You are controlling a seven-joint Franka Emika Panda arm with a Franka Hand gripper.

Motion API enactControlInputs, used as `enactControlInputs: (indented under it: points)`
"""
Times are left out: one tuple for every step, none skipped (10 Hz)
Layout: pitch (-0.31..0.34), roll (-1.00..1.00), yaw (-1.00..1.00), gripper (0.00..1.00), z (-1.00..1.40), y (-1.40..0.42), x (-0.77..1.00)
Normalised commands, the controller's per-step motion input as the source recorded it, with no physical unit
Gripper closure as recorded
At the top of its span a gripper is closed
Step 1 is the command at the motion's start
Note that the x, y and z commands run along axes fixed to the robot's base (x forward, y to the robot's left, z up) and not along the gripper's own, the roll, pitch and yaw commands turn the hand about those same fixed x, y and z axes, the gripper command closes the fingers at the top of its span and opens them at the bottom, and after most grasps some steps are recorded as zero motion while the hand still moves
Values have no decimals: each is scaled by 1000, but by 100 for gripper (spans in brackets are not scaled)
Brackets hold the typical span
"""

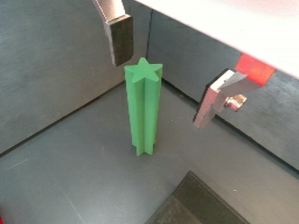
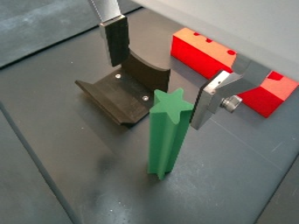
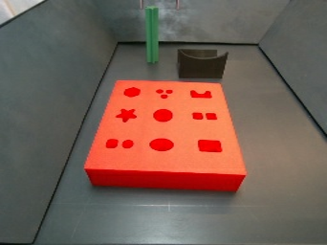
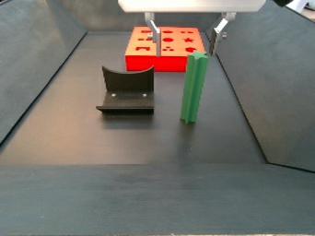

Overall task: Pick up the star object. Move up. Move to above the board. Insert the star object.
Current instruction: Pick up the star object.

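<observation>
In a wrist view the gripper [image 1: 167,77] hangs above the star object [image 1: 142,107], a bright green rod with a star-shaped top that stands upright on the dark floor [image 1: 70,179]; the two silver fingers [image 1: 118,37] sit spread wide, one on each side of the rod's top, and neither touches it, so the claw is released and holds nothing. A small part of the board [image 1: 254,70] shows red at the lower left corner. In a wrist view from a different angle the gripper [image 2: 162,73] again stands open over the star object [image 2: 165,134], with the dark grey holder [image 2: 125,91] on the floor just beside the rod and the red board [image 2: 207,54] farther back, partly hidden by a finger. In a side view the board [image 3: 163,129] fills the middle, its top cut with a star, circles, squares and other shapes; the star object [image 3: 152,35] stands upright well behind it near the back wall, the holder [image 3: 201,63] to one side, and the gripper itself is hard to make out up there. In a side view from the opposite end the star object [image 4: 194,88] stands beside the holder [image 4: 128,90], apart from the board [image 4: 169,46], and the gripper [image 4: 185,26] hangs above with its fingers apart.
</observation>
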Motion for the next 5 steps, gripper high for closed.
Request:
enactControlInputs:
  points:
    - [0, 220, -60, 0, -640, -91, -111]
    - [0, 196, -234, 0, -571, -69, -226]
    - [0, 56, -474, 0, -300, -43, -506]
    - [-4, 0, -397, 0, -251, 0, -506]
    - [-49, -39, -366, 0, -180, 100, -483]
